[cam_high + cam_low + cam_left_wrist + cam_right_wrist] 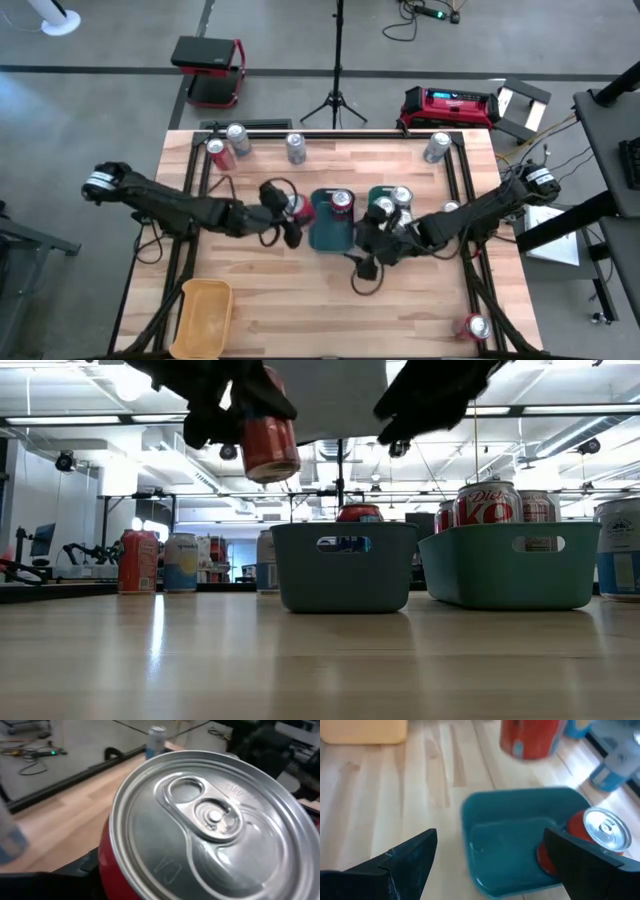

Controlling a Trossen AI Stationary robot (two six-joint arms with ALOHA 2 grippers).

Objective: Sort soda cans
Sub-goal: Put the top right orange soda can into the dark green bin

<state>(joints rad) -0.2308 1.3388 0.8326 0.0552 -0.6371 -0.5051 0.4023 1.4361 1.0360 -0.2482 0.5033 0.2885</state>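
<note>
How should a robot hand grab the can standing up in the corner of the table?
Grip the upright red can around its round middle, coming straight down from above. It stands near the table corner, so its silver top faces up and fingers can close across it. Both grippers are busy elsewhere.

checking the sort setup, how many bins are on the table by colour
teal bins: 2
yellow tray: 1
total: 3
</note>
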